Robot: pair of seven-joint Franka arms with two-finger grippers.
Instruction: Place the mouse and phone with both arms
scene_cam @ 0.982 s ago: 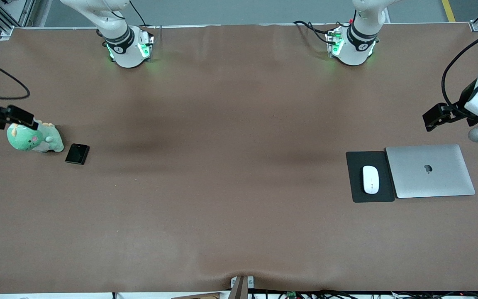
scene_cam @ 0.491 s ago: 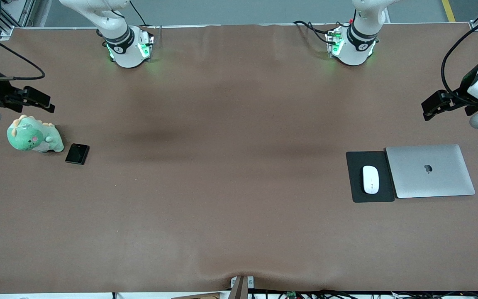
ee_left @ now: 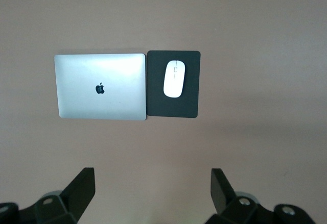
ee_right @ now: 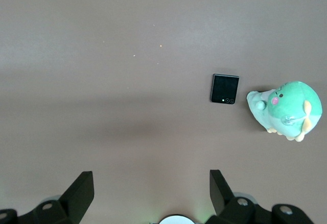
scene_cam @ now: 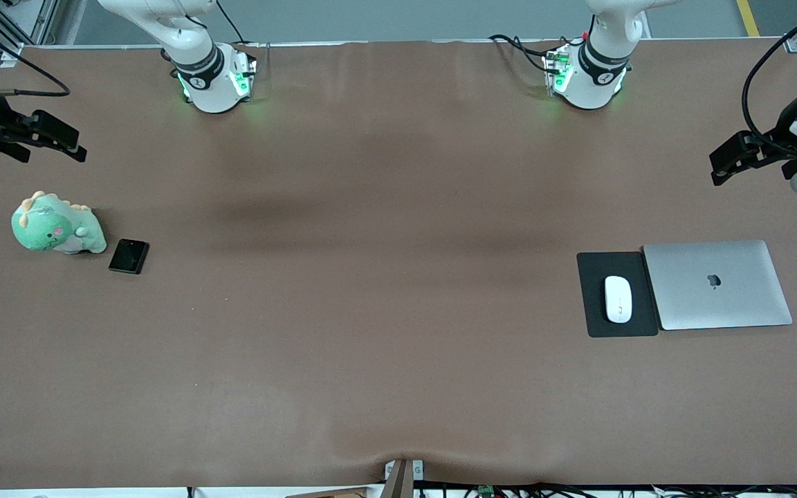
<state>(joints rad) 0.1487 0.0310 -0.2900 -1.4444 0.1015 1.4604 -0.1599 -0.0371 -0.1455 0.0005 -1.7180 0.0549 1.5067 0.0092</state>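
Observation:
The white mouse [scene_cam: 618, 299] lies on a black pad [scene_cam: 591, 315] toward the left arm's end of the table; it also shows in the left wrist view [ee_left: 173, 78]. The black folded phone [scene_cam: 129, 256] lies flat beside a green plush toward the right arm's end; it also shows in the right wrist view [ee_right: 225, 89]. My left gripper [scene_cam: 729, 158] hangs open and empty, high over bare table at the table's end. My right gripper [scene_cam: 59, 140] hangs open and empty over bare table at its end.
A closed silver laptop [scene_cam: 717, 284] lies against the pad, on its side toward the table's end. A green plush dinosaur [scene_cam: 56, 227] sits beside the phone. The brown table [scene_cam: 385, 277] spreads between the two groups.
Both grippers have risen and drawn back toward the robots' bases. The right gripper has moved away from above the plush. Mouse, phone, laptop and plush have not moved.

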